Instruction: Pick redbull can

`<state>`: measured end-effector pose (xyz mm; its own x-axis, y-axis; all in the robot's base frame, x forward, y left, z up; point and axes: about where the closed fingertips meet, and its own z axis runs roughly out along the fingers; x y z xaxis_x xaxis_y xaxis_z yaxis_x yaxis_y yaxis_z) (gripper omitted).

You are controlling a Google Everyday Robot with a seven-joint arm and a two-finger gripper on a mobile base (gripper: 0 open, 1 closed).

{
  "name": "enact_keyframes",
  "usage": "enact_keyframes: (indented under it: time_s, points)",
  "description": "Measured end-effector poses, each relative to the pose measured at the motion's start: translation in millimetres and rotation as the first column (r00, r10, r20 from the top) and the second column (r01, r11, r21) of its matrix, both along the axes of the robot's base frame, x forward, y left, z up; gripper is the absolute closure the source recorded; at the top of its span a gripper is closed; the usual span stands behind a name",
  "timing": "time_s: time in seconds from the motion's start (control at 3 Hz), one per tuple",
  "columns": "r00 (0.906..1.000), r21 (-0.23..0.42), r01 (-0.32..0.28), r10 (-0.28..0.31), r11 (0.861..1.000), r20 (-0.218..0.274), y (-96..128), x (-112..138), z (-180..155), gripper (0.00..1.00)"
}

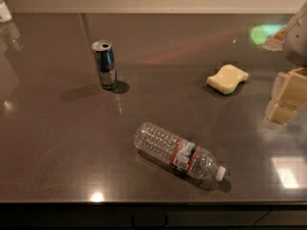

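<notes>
A dark, glossy surface (57, 143) seen from above and in front. A slim blue-and-silver drink can (105, 63) stands upright at about 10 o'clock in the view, top open to the camera, with nothing touching it. The robot's hand (287, 99), pale yellow and blocky, enters at the 3 o'clock edge and is partly cut off by the frame. How far open it is cannot be told from here, though it plainly has no hold of the can. From the hand, the can lies toward 9 to 10 o'clock, well apart, most of the surface's width away. A pale yellow sponge (227, 78) rests at about 2 o'clock, roughly between hand and can but nearer the hand. A clear plastic bottle (180, 156) with a red-banded label lies on its side at about 5 o'clock, well apart from the can. The task looks to be at the approach step, with no grasp begun. The next move likely calls for carrying the hand across toward 9 o'clock, passing the sponge, then closing around the can's upright body without tipping it.
</notes>
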<state>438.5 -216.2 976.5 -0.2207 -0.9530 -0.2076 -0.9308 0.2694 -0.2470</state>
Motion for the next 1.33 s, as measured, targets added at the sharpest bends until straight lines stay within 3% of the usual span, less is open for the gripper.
enact_keyframes:
  time_s: [0.67, 1.33]
  points:
    - [0.9999, 0.023, -0.011, 0.011, 1.000, 0.013, 11.1, 15.4, -2.6, 0.00]
    - [0.9990, 0.084, -0.034, 0.032, 0.996, 0.032, 35.1, 48.5, -11.3, 0.00]
